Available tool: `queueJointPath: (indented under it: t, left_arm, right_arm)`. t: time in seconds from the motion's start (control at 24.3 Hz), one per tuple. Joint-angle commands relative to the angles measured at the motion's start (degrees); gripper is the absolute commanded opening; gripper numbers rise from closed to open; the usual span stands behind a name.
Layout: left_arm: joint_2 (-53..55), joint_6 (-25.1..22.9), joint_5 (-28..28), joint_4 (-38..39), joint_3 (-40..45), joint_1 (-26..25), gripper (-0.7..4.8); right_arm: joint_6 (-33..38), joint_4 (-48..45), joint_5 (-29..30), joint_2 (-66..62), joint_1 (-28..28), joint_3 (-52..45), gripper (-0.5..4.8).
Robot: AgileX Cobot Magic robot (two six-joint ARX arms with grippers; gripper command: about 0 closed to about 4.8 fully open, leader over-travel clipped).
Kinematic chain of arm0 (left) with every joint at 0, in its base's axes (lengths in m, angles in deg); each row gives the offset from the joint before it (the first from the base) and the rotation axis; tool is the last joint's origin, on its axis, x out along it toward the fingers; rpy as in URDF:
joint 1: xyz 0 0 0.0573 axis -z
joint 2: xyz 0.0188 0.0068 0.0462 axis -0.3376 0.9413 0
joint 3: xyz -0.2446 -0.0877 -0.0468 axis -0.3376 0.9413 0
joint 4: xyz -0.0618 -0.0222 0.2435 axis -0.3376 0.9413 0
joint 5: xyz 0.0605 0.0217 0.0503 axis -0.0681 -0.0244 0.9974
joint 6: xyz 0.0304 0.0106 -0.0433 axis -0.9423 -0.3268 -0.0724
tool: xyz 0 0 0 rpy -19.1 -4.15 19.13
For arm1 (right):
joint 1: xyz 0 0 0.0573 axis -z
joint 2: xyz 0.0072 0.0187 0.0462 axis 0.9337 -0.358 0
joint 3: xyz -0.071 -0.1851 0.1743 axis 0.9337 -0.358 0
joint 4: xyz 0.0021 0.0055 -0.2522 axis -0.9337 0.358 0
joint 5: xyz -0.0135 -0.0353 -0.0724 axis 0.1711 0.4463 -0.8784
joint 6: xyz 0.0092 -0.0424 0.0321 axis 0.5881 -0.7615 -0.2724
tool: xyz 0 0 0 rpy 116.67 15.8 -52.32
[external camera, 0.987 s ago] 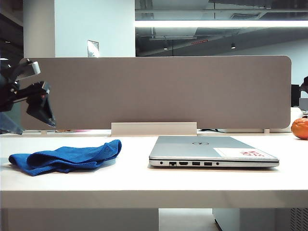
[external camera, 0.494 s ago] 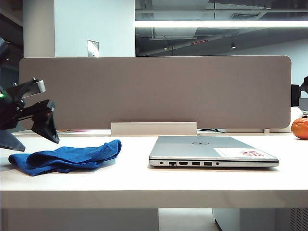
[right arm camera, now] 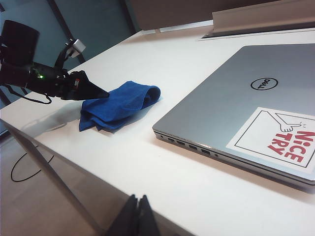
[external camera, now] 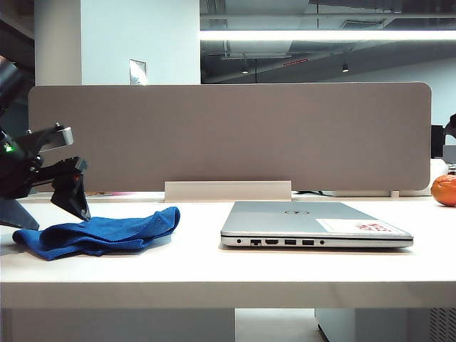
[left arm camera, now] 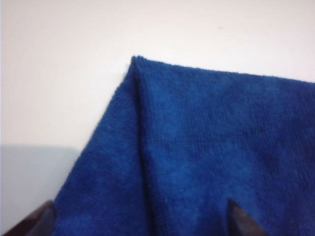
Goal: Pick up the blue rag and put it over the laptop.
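On the white tabletop (external camera: 214, 274), left part: one soft royal-blue microfibre rag (external camera: 100, 233), crumpled, lying flat, unheld. Beside it to the right, apart: one thin silver-grey laptop (external camera: 313, 224), lid closed, white sticker with red print. Left gripper (external camera: 43, 214): just above the rag's left end, fingers spread wide, empty. Right gripper (right arm camera: 138, 216): low near the table's front edge, fingertips pressed together, empty.

On the white table (external camera: 214, 274) the left gripper (external camera: 44, 214) hangs with its jaws spread wide, tips pointing down. Just under the jaws lies the crumpled blue rag (external camera: 100, 232), its near end between them. Far from the jaws rests the closed laptop (external camera: 313, 226). An orange (external camera: 444, 190) sits beyond it.
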Motion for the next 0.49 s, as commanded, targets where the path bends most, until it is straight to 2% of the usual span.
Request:
queueJointPath:
  t: [0.04,0.25,0.29,0.37,0.49]
  left_arm:
    - [0.15,-0.24,2.19,1.51,-0.31,0.11,4.25]
    - [0.15,-0.24,2.69,2.38,-0.28,0.11,4.23]
    - [0.15,-0.24,2.69,2.64,-0.28,0.11,3.58]
    - [0.15,-0.26,2.69,3.17,-0.26,0.11,2.74]
    - [0.15,-0.26,2.69,3.91,-0.26,0.11,2.36]
  right_arm:
    - [0.00,-0.57,-0.04,0.13,0.04,-0.31,0.00]
    - [-0.02,-0.59,-0.09,0.13,0.07,-0.31,0.00]
    - [-0.02,-0.57,-0.09,0.13,0.04,-0.31,0.00]
    - [-0.02,-0.57,-0.09,0.13,0.04,-0.31,0.00]
    - [-0.02,-0.59,-0.09,0.13,0.04,-0.31,-0.01]
